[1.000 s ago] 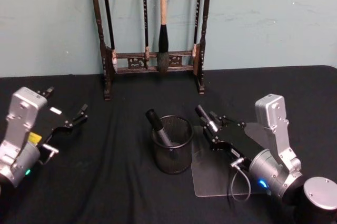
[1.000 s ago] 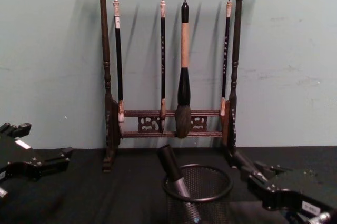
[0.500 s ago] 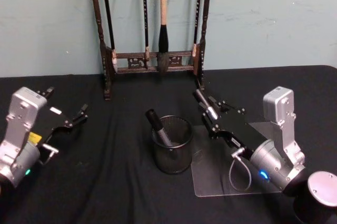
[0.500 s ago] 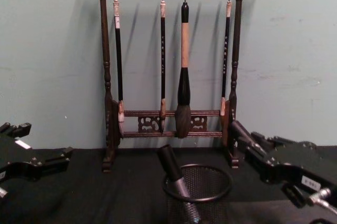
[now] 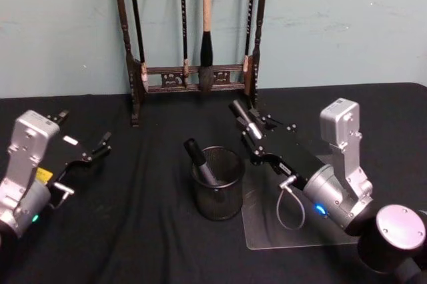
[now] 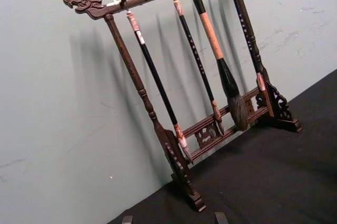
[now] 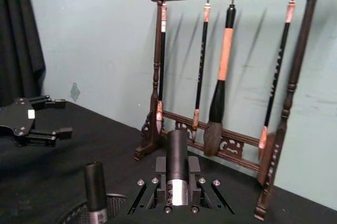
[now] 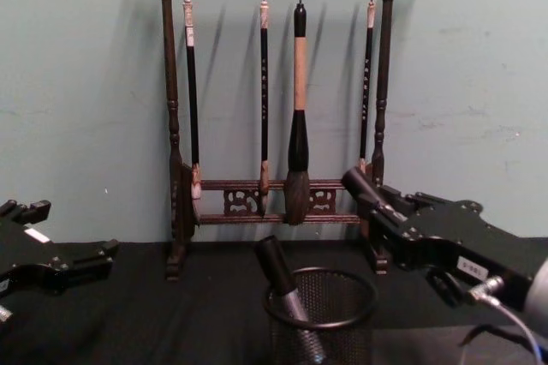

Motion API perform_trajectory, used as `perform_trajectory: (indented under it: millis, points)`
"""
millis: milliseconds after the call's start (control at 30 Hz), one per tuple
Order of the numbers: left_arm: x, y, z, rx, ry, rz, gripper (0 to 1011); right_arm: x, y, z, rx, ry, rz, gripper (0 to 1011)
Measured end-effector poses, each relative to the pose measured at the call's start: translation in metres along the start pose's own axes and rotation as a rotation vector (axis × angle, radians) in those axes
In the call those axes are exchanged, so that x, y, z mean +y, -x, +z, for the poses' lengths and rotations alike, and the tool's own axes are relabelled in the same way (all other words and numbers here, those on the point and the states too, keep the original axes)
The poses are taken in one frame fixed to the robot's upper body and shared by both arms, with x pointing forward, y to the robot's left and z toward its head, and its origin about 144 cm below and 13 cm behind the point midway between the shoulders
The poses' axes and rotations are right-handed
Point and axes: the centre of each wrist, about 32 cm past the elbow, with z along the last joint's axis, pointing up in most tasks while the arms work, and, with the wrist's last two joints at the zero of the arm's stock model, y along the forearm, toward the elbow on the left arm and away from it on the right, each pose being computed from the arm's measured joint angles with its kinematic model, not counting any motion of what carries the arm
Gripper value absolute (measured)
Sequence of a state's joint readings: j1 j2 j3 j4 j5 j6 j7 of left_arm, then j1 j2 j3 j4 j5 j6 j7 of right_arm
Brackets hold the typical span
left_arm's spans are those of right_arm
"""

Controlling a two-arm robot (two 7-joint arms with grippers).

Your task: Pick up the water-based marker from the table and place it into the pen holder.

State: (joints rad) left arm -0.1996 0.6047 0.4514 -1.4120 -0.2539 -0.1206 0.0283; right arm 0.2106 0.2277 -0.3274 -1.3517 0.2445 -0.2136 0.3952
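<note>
Right gripper [image 5: 252, 135]: raised off the tabletop, behind and to the right of the pen holder, reaching in from the front right corner. Its jaws are closed on the marker.
Marker [image 5: 240, 115]: a black barrel with a silver band, clamped in the right gripper and clear of the tabletop. It is tilted, and its free end points up and back toward the brush rack. In the chest view the marker [image 8: 360, 186] sits higher than the pen holder's rim and over its right side. It is not inside the cup.
Pen holder [image 5: 220, 205]: a black wire-mesh cup standing upright near the middle of the tabletop, in front of the rack. In the chest view its round rim [image 8: 321, 326] faces the camera.
Second marker [image 5: 199, 160]: it stands in the pen holder, leaning toward the left edge, with its dark end above the rim.
Left gripper [image 5: 85, 139]: parked over the left side of the tabletop, well apart from the cup. Its fingers are spread and hold nothing.
Brush rack [image 5: 193, 69]: dark wood, standing at the back edge against the wall, with four brushes hanging from its top bar. The carved ends show in the chest view [image 8: 257, 185].
Clear sheet [image 5: 267, 227]: lies flat on the tabletop just right of the pen holder, under the right arm.
Tabletop [image 5: 133, 231]: covered in black cloth.
</note>
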Motion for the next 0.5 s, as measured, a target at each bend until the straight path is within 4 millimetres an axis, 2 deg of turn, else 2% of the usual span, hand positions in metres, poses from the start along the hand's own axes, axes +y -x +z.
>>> perform_trajectory:
  millis: [500]
  points:
    - [0.000, 0.000, 0.000, 0.000, 0.000, 0.000, 1009, 0.023, 0.008, 0.000, -0.002, -0.027, 0.061, 247]
